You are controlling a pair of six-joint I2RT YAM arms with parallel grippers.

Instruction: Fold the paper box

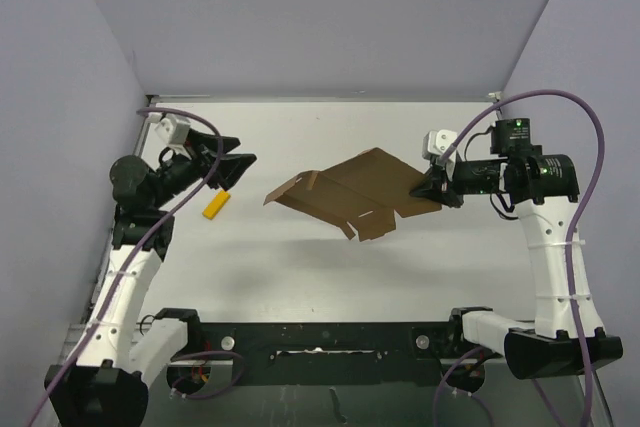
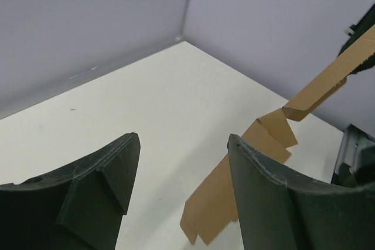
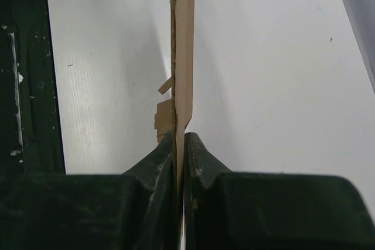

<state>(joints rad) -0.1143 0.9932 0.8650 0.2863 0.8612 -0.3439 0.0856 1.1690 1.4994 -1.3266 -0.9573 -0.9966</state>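
While it is clamped at its right edge by the right gripper (image 1: 432, 187), the paper box (image 1: 350, 192) is seen in the top view near the middle of the white table (image 1: 300, 127), a little toward the right side. The sheet is mostly unfolded and is held tilted. A soft shadow is cast on the table below it, so most of it seems to be lifted off the surface. One flap at the left end is bent downward.

In the right wrist view the paper box (image 3: 183, 57) is seen edge-on as a thin brown strip. The two black fingers (image 3: 152, 174) are pressed against it from both sides, so the sheet is firmly pinched between them.

The left gripper (image 1: 235, 167) is found well apart from the sheet, at the left side of the table, and it is pointed toward it. In the left wrist view its fingers (image 2: 99, 185) are spread wide and nothing is held between them; the white table and part of the sheet are seen in the gap. The paper box (image 2: 263, 139) is seen there beyond the right finger, stretched up toward the far right corner.

A small yellow block (image 1: 216, 206) is laid on the table just beside the left gripper, apart from its fingers.
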